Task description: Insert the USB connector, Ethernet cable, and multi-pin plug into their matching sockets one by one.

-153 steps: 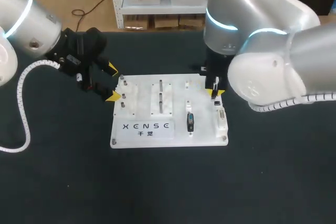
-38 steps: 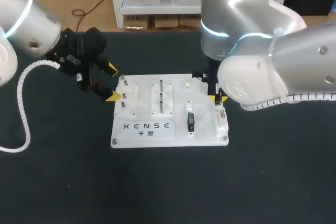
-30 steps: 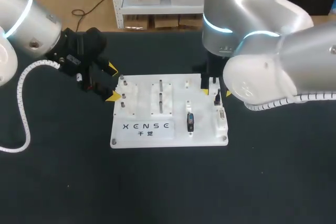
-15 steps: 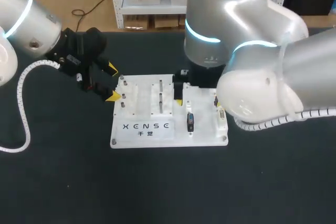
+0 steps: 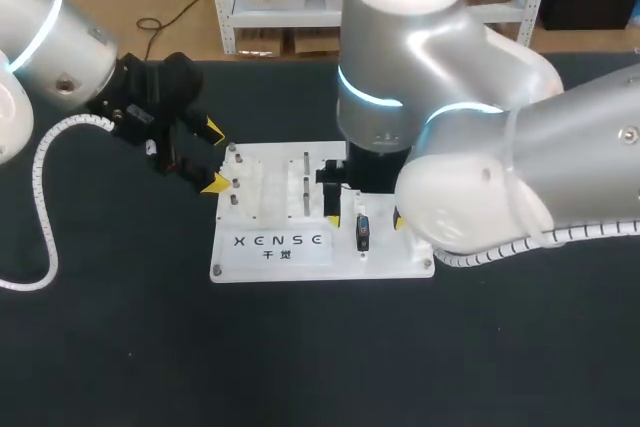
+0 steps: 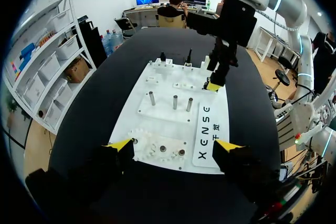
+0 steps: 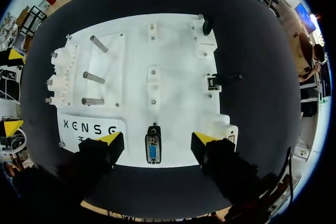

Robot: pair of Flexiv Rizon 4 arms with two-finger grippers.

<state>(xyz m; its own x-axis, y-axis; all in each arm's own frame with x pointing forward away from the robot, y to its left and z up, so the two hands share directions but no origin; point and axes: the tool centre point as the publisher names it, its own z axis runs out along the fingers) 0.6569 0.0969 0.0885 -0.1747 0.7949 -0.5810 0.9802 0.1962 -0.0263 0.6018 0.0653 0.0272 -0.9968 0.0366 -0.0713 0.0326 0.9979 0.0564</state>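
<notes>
The white board [image 5: 262,159] lies flat on the black table [image 5: 120,347]. The right gripper [image 7: 157,138] hangs low over the board's near edge with its fingers spread wide. The multi-pin plug [image 7: 153,150], dark with a blue face, sits on the board between them, clear of both yellow tips. In the head view it shows as a small dark piece just beside the printed label [image 5: 280,242].

Farther along the board, ahead of the right gripper, a small connector [image 7: 214,82] rests in a white holder at the board's edge, with a thin black lead sticking out over the table. A black plug [image 7: 207,24] stands in another holder at the far corner. Three metal pegs [image 7: 93,77] rise from the board next to a toothed white block [image 7: 60,72].

The left gripper [image 5: 213,157] is at the board's opposite end, its fingers also spread apart and holding nothing. The toothed block lies just ahead of its tips.
</notes>
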